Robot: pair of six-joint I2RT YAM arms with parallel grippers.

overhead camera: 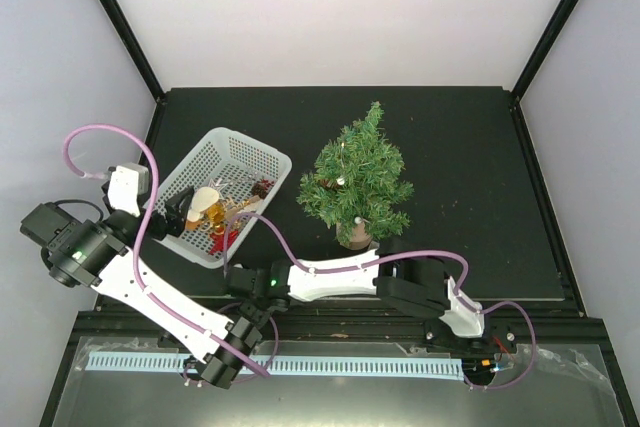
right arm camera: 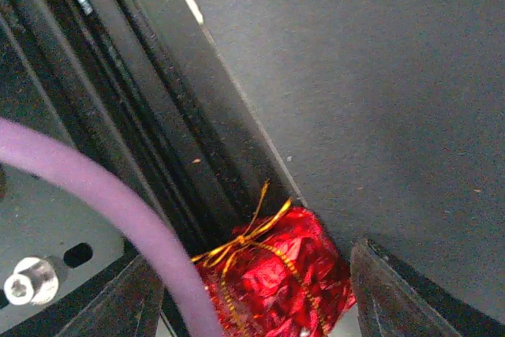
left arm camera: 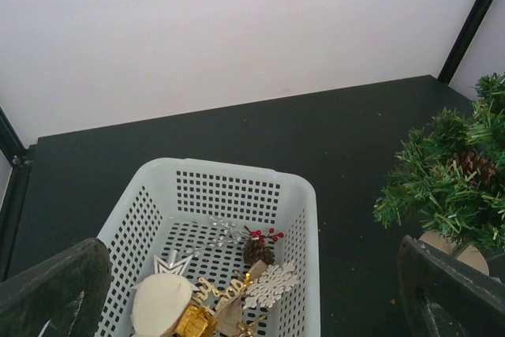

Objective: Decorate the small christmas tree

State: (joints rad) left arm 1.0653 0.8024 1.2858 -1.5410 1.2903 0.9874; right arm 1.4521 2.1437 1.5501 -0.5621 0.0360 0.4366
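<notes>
The small christmas tree (overhead camera: 355,177) stands upright on its round wooden base (overhead camera: 355,235) at mid table, with a pine cone (left arm camera: 473,165) on it. It also shows at the right edge of the left wrist view (left arm camera: 450,187). A white perforated basket (overhead camera: 250,142) to its left holds a pine cone with red berries (left arm camera: 260,249), a white snowflake (left arm camera: 271,284), a gold gift (left arm camera: 193,321) and other ornaments. My left gripper (overhead camera: 180,209) hovers open and empty over the basket's near-left end (left arm camera: 252,262). My right gripper (overhead camera: 232,247) is closing on a red foil gift box (right arm camera: 276,270) by the basket's near corner.
The black table top (overhead camera: 450,167) ends in a raised front edge (right arm camera: 229,116), with a metal rail (overhead camera: 300,362) below it. A purple cable (right arm camera: 118,219) crosses close in front of the right wrist camera. Black frame posts (overhead camera: 120,22) stand at the back corners.
</notes>
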